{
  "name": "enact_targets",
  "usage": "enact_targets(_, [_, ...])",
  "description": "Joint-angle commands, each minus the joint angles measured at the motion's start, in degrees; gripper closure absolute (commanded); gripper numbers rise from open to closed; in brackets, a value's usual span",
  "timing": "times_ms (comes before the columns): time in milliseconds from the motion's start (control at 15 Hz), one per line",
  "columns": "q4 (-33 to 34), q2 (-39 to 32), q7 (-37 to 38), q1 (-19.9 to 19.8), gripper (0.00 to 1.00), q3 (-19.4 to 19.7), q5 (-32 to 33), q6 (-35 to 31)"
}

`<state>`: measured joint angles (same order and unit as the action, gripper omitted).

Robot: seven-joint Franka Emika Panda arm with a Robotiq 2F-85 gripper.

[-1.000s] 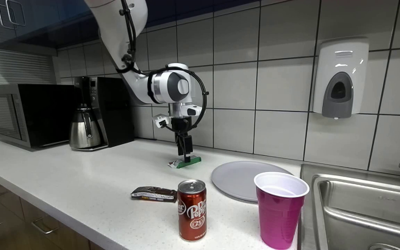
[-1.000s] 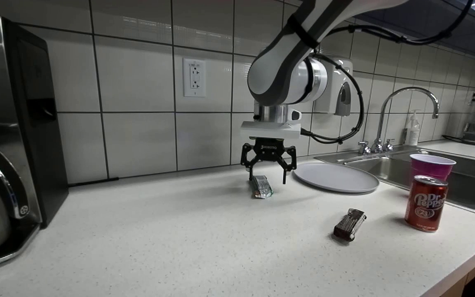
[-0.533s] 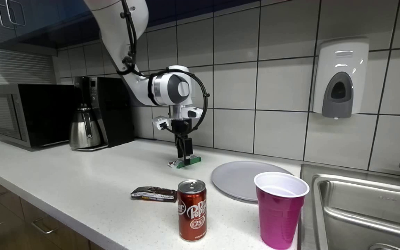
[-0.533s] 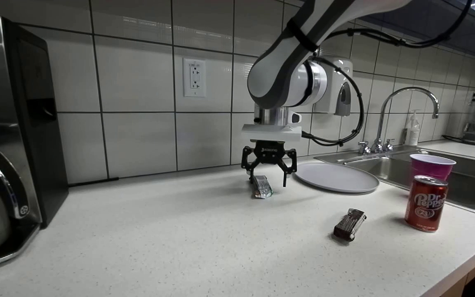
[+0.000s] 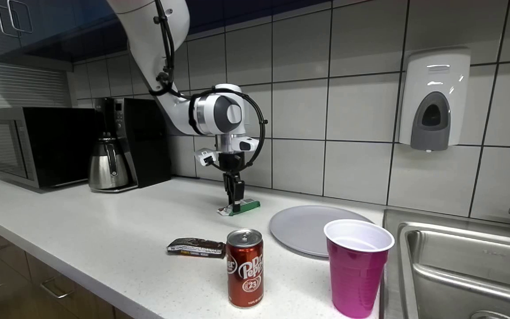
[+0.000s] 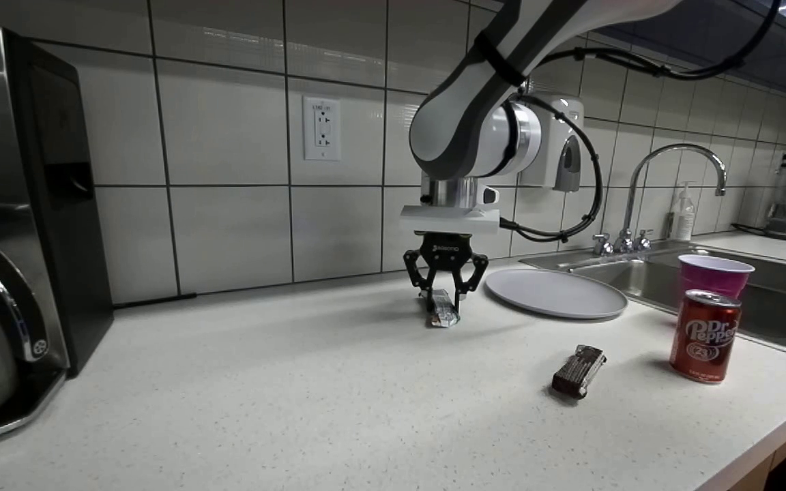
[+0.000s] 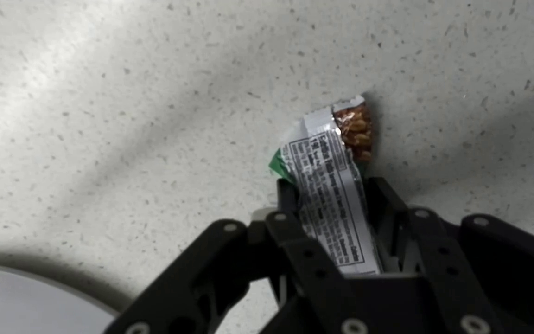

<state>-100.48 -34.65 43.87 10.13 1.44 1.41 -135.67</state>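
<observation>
Since the earlier frames, the black 2-finger gripper (image 6: 443,312) has narrowed, and the green-and-silver foil-wrapped snack bar (image 7: 329,195) has shifted slightly toward the round light-grey plate (image 5: 303,228). The gripper now stands partly closed, 1 finger against each long side of the bar, holding it near mid-length. The bar lies on the white speckled countertop (image 6: 297,409), near the plate but apart from it, before the white tiled wall (image 6: 338,232).

The silver-and-green wrapped bar (image 7: 334,197) lay nutrition label up on the speckled counter (image 7: 155,116), pinched between 2 black fingers (image 7: 287,197).
</observation>
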Motion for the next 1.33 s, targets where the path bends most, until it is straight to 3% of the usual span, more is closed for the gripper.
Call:
enact_targets(0, [0.60, 0.04, -2.40, -0.51, 0.82, -0.09, -1.58, 0.13])
enact_targets(1267, [-7.70, 8.14, -4.36, -0.61, 0.82, 1.02, -0.63, -4.95])
